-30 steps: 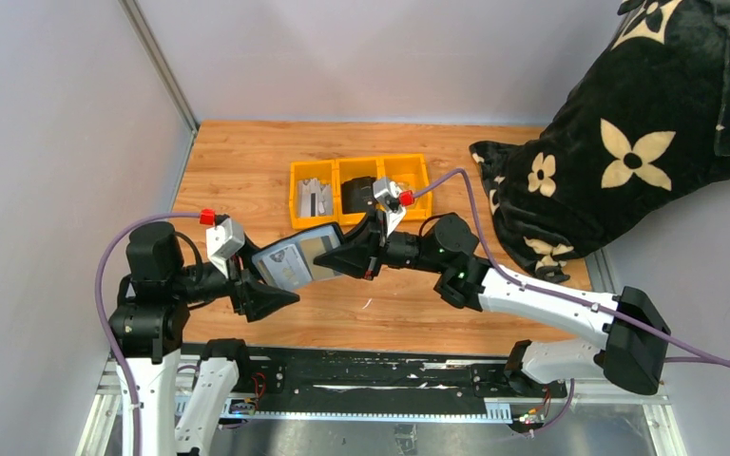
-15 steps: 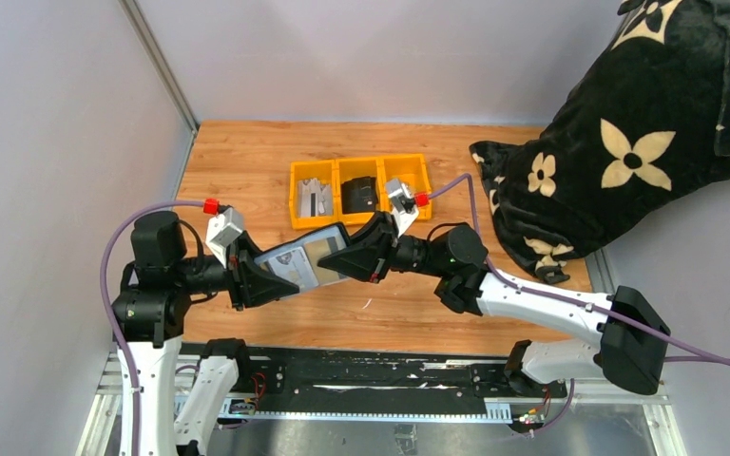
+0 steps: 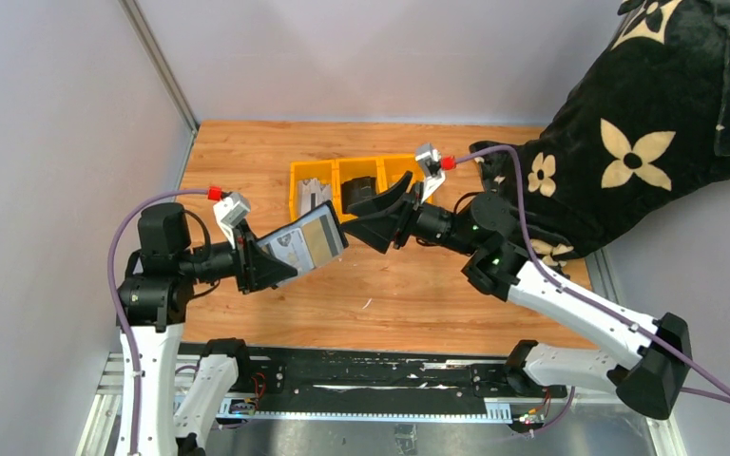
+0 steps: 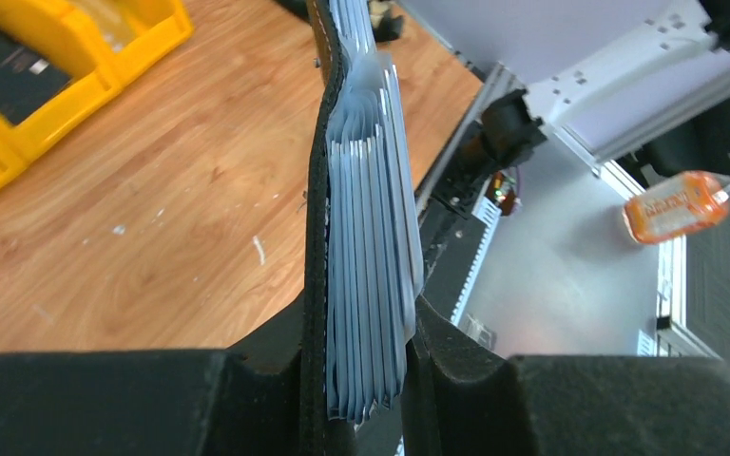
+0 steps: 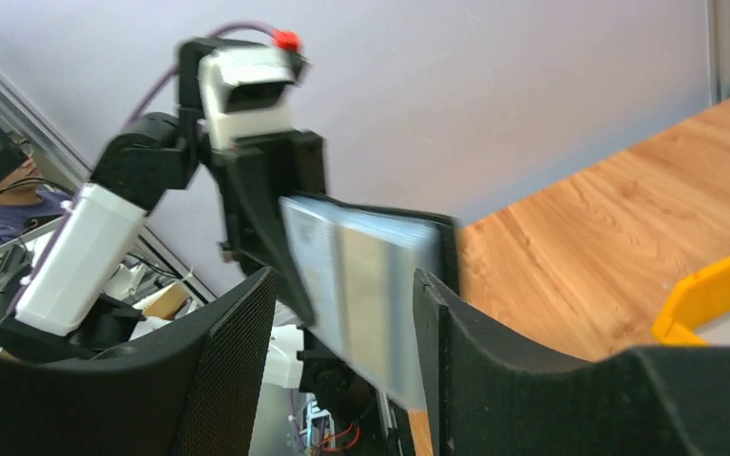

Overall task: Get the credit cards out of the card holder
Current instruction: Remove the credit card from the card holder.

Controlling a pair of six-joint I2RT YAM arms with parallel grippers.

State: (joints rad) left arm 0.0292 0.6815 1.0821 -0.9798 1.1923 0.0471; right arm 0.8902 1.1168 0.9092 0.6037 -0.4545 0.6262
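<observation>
My left gripper (image 3: 268, 269) is shut on the left end of the open card holder (image 3: 300, 247) and holds it tilted above the table. Its pale inside faces up, showing a tan-gold credit card (image 3: 324, 237) beside a silvery one (image 3: 289, 255). In the left wrist view the holder's black cover (image 4: 318, 190) and a stack of pale grey-blue cards (image 4: 371, 247) sit edge-on between my left gripper's (image 4: 366, 380) jaws. My right gripper (image 3: 374, 218) stands open just right of the holder, apart from it. In the right wrist view the holder (image 5: 366, 285) shows beyond my empty right gripper (image 5: 342, 323).
A yellow three-compartment tray (image 3: 297, 180) lies behind the grippers, with grey pieces (image 3: 315, 197) in its left bin and a black object (image 3: 360, 184) in the middle one. A large black floral cushion (image 3: 627, 142) fills the far right. Grey walls bound the left and back.
My right gripper has let go of the card holder, opened and drawn back to the right and away. My left gripper has shut on the holder and now carries it alone, slightly raised.
</observation>
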